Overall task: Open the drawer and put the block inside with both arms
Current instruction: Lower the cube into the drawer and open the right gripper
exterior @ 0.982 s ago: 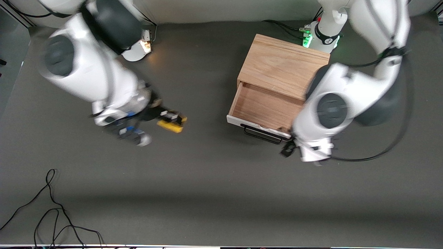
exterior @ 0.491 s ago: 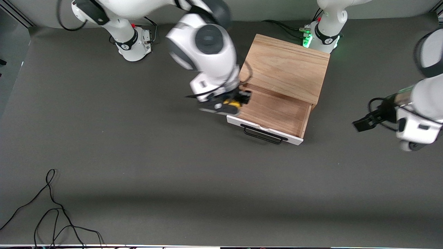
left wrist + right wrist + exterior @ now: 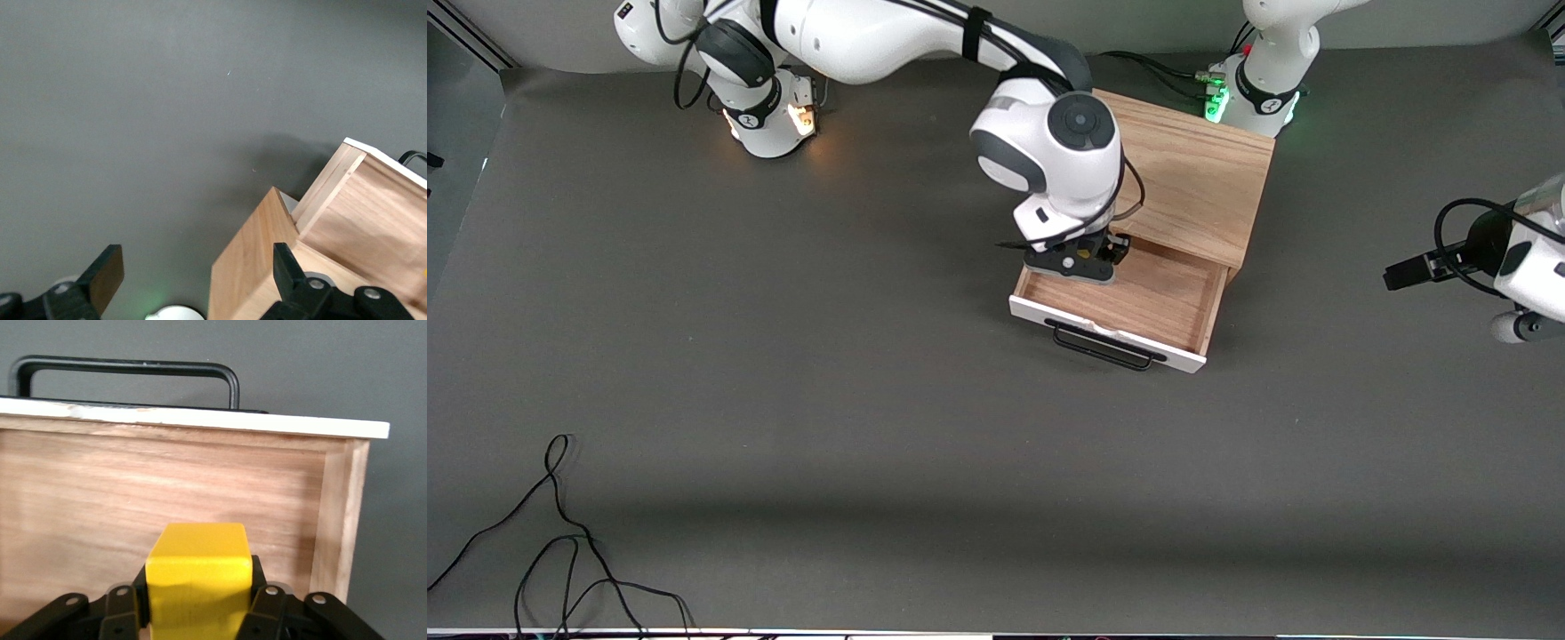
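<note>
right tool (image 3: 198, 613) grips one block (image 3: 199, 577) over one open drawer (image 3: 1183, 356).

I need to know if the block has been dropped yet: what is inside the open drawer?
The right gripper reaches into the drawer, shut on the yellow block, above bare wood. The floor under the gripper is hidden. The left gripper waits open.

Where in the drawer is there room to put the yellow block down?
The drawer floor is bare between the right gripper holding the block and the white front with the handle. It is also bare beside the wooden box.
</note>
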